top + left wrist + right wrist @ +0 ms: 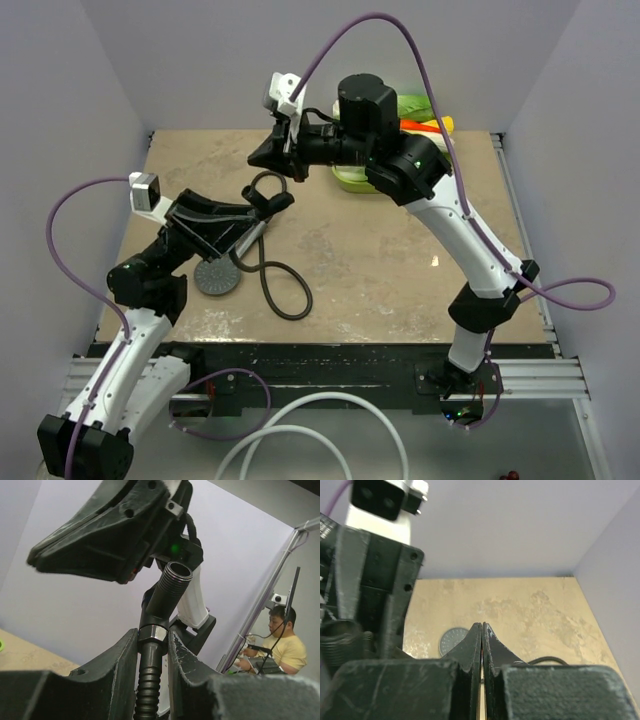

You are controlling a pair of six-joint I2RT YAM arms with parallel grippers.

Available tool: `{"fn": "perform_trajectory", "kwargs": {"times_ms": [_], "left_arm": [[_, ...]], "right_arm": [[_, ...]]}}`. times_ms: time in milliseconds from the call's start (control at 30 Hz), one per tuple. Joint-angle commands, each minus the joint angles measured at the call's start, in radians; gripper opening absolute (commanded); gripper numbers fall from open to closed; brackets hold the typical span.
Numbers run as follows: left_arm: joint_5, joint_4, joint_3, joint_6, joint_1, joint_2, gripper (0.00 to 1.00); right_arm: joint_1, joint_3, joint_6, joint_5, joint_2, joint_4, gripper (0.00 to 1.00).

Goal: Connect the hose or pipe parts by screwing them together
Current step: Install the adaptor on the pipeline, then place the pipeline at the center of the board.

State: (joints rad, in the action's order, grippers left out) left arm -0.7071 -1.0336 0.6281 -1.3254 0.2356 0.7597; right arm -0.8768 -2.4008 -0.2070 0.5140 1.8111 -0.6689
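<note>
Hose (145,690), threaded end up, tight between narrow left jaws; right jaws closed, empty, close by, mid-air.

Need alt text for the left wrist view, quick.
The left pincer clamps the black flexible hose at its nut, threaded end pointing up. The shut right pincer hovers above it, upper left; a seated person shows far right.

Left gripper (152,632) clamped, right gripper (482,630) closed tight — just above it

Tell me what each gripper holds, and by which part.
The left gripper clamps the long thin black flexible hose at the collar below its threaded end. The right gripper is shut, empty.
</note>
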Motion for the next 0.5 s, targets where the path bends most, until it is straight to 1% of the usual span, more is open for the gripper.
{"fn": "perform_trajectory", "kwargs": {"times_ms": [0, 133, 200, 233, 300, 367, 400, 433, 467], "left_arm": [[-0.009, -0.086, 0.018, -0.02, 0.011, -0.013, 0.0], [-0.008, -0.074, -0.001, -0.034, 0.019, -0.011, 0.0], [0.001, -0.045, -0.01, -0.046, 0.019, -0.005, 0.0], [0.004, -0.034, -0.017, -0.05, 0.019, -0.002, 0.0], [0.012, -0.003, -0.025, -0.046, 0.019, 0.004, 0.0], [0.014, 0.02, -0.033, -0.04, 0.019, 0.01, 0.0], [0.014, 0.023, -0.034, -0.04, 0.019, 0.015, 0.0], [0.015, 0.024, -0.033, -0.04, 0.019, 0.018, 0.0], [0.014, 0.024, -0.031, -0.041, 0.019, 0.021, 0.0]], "right_arm": [[0.005, 0.023, -0.051, -0.04, -0.022, -0.038, 0.0], [0.041, 0.077, -0.045, -0.129, -0.077, 0.031, 0.0], [0.08, 0.135, -0.016, -0.149, -0.11, 0.116, 0.0], [0.091, 0.182, -0.011, -0.152, -0.127, 0.142, 0.0], [0.105, 0.227, -0.003, -0.172, -0.18, 0.205, 0.0], [0.116, 0.297, -0.005, -0.184, -0.238, 0.238, 0.0], [0.117, 0.331, -0.008, -0.18, -0.262, 0.277, 0.07], [0.124, 0.395, -0.012, -0.146, -0.288, 0.299, 0.11], [0.127, 0.423, -0.026, -0.126, -0.327, 0.313, 0.21]]}}
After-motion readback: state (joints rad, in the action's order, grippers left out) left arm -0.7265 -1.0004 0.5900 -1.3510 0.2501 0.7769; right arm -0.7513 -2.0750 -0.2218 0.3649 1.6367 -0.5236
